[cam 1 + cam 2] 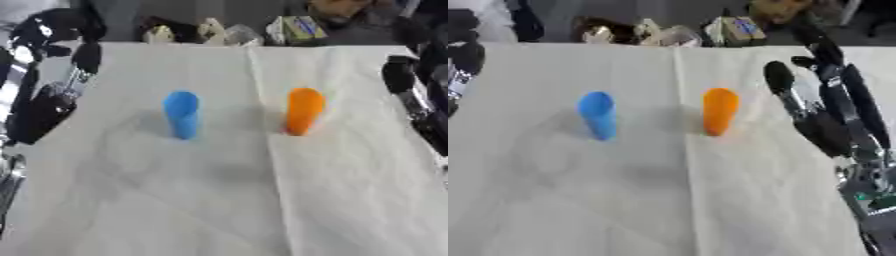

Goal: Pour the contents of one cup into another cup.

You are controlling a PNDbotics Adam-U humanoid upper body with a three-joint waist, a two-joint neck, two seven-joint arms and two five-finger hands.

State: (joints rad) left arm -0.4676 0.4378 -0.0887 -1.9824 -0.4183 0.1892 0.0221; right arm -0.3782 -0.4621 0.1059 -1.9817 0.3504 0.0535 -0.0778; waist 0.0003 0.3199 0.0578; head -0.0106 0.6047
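A blue cup (182,114) stands upright on the white cloth (219,200), left of centre. An orange cup (304,110) stands upright to its right, about a hand's width away. My left hand (52,95) hangs at the left edge, fingers straight and pointing up, well to the left of the blue cup and holding nothing. My right hand (829,107) is at the right, fingers straight and spread, pointing up. Its nearest finger lies a short way right of the orange cup without touching it. What either cup holds is hidden.
Several small items (210,31) and a box (297,29) line the table's far edge. The cloth has a crease (262,125) running down its middle between the cups. The robot's right forearm (868,195) fills the lower right.
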